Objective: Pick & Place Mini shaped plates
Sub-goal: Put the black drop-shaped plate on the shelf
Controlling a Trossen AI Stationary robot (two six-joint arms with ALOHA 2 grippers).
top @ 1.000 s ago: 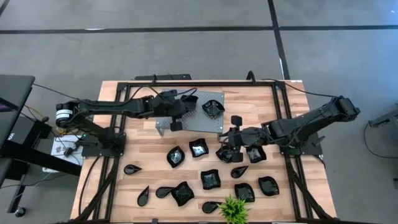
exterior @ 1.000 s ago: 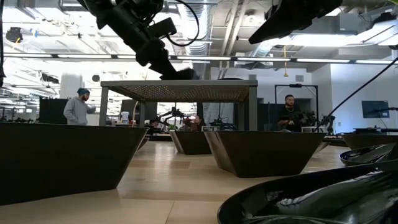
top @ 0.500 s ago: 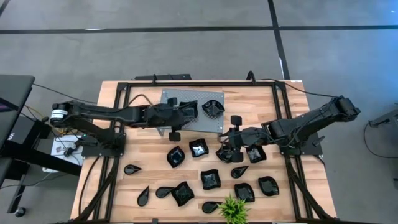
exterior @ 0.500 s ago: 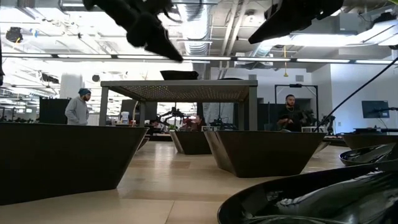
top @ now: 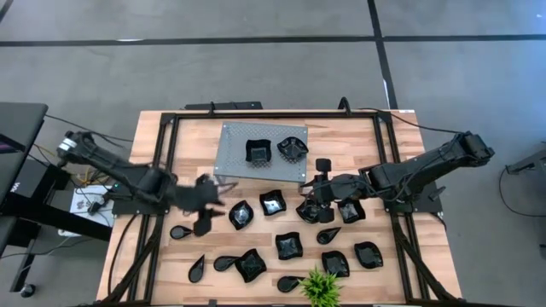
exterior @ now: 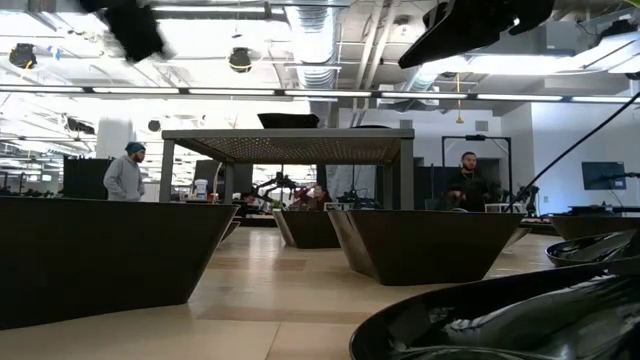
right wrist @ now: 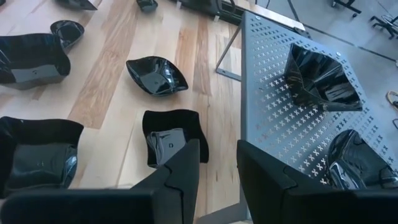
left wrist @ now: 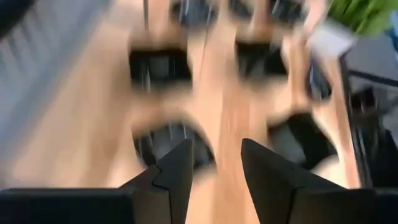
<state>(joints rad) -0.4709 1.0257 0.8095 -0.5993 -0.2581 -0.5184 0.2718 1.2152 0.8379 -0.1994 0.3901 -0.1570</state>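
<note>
Plates on stand, more across counter

Two plates (top: 275, 150) sit side by side on the grey stand (top: 235, 138) near the counter's (top: 401, 128) far edge; the other plates (top: 288, 246) are scattered over the middle and near half, with a plant (top: 321, 288) at the near edge. Left gripper (top: 201, 223) hangs over the left side beside a plate, fingers apart and empty. Right gripper (top: 314, 203) hovers over plates right of centre, fingers apart, empty.
</note>
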